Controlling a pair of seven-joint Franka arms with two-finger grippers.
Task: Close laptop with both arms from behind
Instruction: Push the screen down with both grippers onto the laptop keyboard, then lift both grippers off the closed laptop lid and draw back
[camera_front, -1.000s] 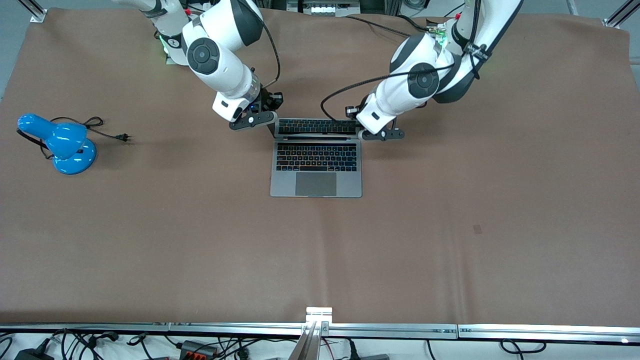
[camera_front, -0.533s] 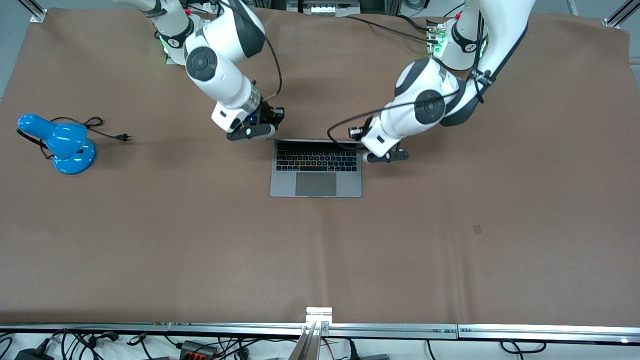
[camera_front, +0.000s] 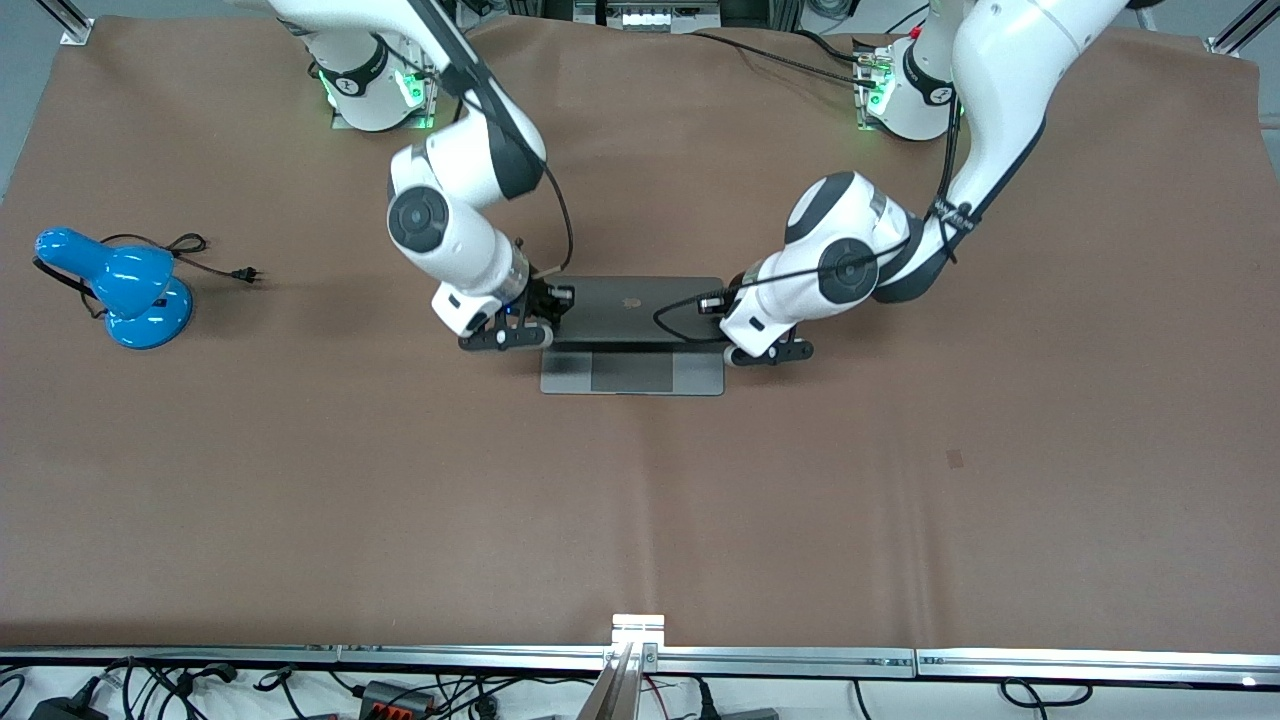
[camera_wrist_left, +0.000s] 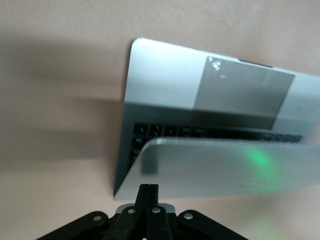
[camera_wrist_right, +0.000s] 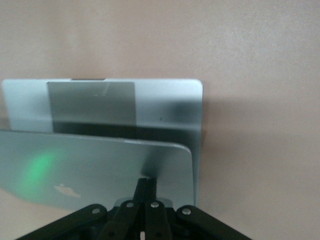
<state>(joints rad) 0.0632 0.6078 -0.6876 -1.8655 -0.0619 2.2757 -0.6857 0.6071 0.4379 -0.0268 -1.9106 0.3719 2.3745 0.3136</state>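
Front view shows you the laptop (camera_front: 632, 335) at the middle of the brown table (camera_front: 900, 480), its lid tipped well down over the keyboard so that only the trackpad strip at the 6 o'clock edge of the base is uncovered. Your right gripper (camera_front: 505, 337) sits at the lid's 9 o'clock corner and your left gripper (camera_front: 768, 353) at its 3 o'clock corner, one on each side. Both wrist views show the fingers pressed together into a single blade: the right gripper's fingers (camera_wrist_right: 146, 192) rest on the back of the lid near its corner, beside the apple logo (camera_wrist_right: 66, 190), and the left gripper's fingers (camera_wrist_left: 148, 197) touch the lid's back at the matching corner. Neither holds anything; they only push. The lid looks most of the way down, with a gap over the keys open in the left wrist view. To finish well, I judge you should bring both arms down at the same rate so the lid does not twist, keep the fingertips on the lid's flat back and off its edge, and ease off as the gap closes so the lid does not slam and the base does not slide toward 6 o'clock. A blue desk lamp (camera_front: 120, 285) stands well apart toward 9 o'clock, out of your way.
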